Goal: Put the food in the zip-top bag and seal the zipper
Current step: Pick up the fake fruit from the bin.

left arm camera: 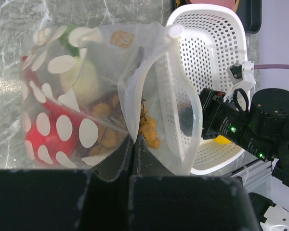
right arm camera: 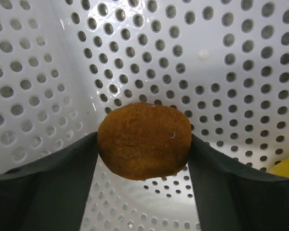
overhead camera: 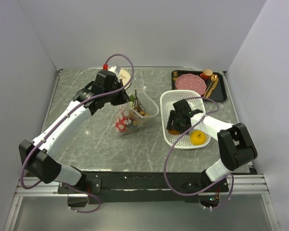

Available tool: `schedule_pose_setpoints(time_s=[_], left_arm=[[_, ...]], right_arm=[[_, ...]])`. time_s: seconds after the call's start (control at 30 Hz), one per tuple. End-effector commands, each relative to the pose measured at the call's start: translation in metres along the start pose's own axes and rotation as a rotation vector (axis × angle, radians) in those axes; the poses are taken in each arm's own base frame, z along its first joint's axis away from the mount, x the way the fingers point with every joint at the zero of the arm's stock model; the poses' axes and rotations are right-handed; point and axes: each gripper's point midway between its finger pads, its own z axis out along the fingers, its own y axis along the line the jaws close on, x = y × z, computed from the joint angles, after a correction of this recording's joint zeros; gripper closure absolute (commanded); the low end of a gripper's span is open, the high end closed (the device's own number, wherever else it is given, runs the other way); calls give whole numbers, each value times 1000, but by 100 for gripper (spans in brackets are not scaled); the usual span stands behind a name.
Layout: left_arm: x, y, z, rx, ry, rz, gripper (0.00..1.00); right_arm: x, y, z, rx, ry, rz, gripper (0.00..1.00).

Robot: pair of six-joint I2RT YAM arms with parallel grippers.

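Brown oval (right arm camera: 143, 137) sits pinched in the right claw (right arm camera: 143, 147); the left claw (left arm camera: 133, 154) clamps the zip-top bag (left arm camera: 86, 96) open to receive it.

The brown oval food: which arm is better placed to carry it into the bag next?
Right. The right hand clamps the brown oval inside the white basket. The left hand is busy: it pinches the zip-top bag's edge, holding its mouth open.
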Motion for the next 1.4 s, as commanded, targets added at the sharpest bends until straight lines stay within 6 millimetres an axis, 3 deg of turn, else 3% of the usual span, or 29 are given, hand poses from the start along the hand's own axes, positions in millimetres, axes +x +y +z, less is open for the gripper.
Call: schedule_pose_setpoints(time_s=[0.0, 0.13, 0.27, 0.5, 0.8, 0.93, 1.03, 1.37], left_arm=[[-11, -11, -4, 50, -45, 19, 99], [-13, -13, -5, 56, -51, 24, 99], [-15, -13, -5, 55, -56, 28, 99], [-9, -9, -3, 49, -42, 25, 99], [-8, -10, -1, 55, -35, 29, 99], [-6, -11, -1, 62, -34, 24, 99], [-5, -11, 0, 67, -28, 24, 99], [3, -12, 2, 84, 7, 30, 99]], right_arm=[[-21, 10, 0, -24, -63, 18, 33], [-25, 10, -3, -24, -78, 15, 43], [-35, 15, -16, -51, -125, 24, 61], [-60, 19, -49, -69, -236, 39, 61], [-101, 40, -130, -225, -449, 54, 60], [-115, 66, -175, -385, -522, 34, 59], [-117, 87, -191, -496, -517, 8, 58], [-101, 162, -195, -676, -410, -138, 55]])
